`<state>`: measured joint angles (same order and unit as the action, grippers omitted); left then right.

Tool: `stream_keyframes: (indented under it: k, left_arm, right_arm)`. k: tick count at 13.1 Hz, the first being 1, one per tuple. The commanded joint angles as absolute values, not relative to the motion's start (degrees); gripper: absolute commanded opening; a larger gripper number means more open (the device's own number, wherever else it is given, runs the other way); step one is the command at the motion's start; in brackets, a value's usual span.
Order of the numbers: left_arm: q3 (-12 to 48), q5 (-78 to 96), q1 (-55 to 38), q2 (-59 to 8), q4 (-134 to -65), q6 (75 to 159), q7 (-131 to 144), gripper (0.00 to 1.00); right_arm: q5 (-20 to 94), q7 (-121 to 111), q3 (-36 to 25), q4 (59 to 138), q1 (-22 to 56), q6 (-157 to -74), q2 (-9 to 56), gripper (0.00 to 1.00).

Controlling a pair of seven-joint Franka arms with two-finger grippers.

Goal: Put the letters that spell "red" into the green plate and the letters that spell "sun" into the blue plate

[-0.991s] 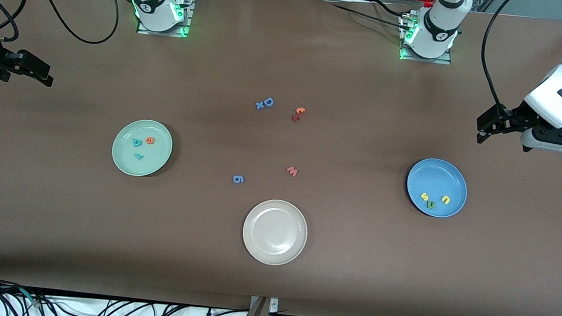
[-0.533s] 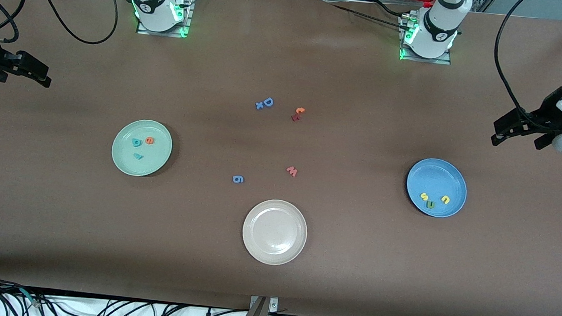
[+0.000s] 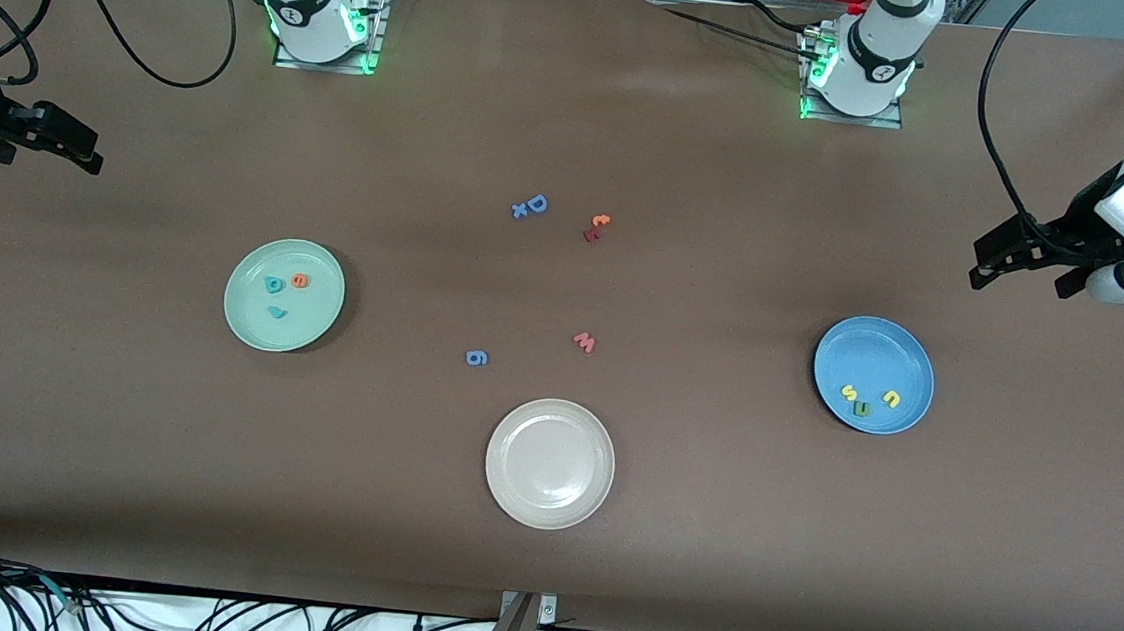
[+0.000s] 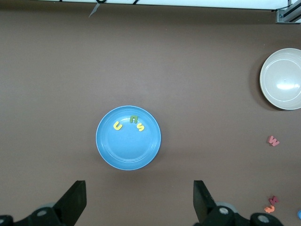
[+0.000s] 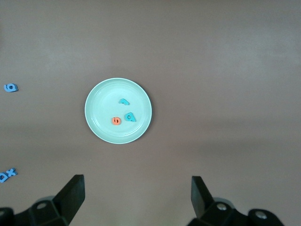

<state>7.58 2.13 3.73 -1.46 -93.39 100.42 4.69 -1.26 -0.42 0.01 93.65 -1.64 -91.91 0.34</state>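
Observation:
The green plate [image 3: 309,320] lies toward the right arm's end of the table and holds a teal "d" [image 3: 274,284], an orange "e" [image 3: 300,281] and a light teal "r" [image 3: 275,311]. The blue plate [image 3: 870,348] lies toward the left arm's end and holds a yellow "s" [image 3: 848,391], a dark green arch [image 3: 861,409] and a yellow arch [image 3: 890,399]. My left gripper [image 4: 139,202] hangs open and empty, high and apart from the blue plate [image 4: 108,148]. My right gripper [image 5: 137,197] hangs open and empty, high and apart from the green plate [image 5: 101,110].
A cream-white plate [image 3: 550,465] sits nearest the front camera at mid-table. Loose letters lie between the plates: a blue "D" with a small "x" [image 3: 531,205], an orange "t" with a red letter [image 3: 596,226], a pink "w" [image 3: 585,341] and a blue "6" [image 3: 476,357].
The left arm swung out toward its end of the table, then came back a little. The right arm has barely moved. Plates and letters lie as before.

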Motion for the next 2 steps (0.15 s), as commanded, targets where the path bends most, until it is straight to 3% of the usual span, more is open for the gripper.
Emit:
stream_keyframes:
  k: [1, 2]
  left_arm:
    - [7.47, 2.55, 3.69, -0.79, -93.52, 99.84, 5.18, 1.00]
    - [7.56, 2.55, 3.69, -0.62, -93.52, 99.84, 5.27, 1.00]
  right_arm:
    - [-2.20, -0.79, 0.09, 92.29, -1.49, -91.23, 0.79, 1.00]
    - [-2.11, -0.70, 0.09, 92.29, -1.49, -91.23, 0.79, 1.00]
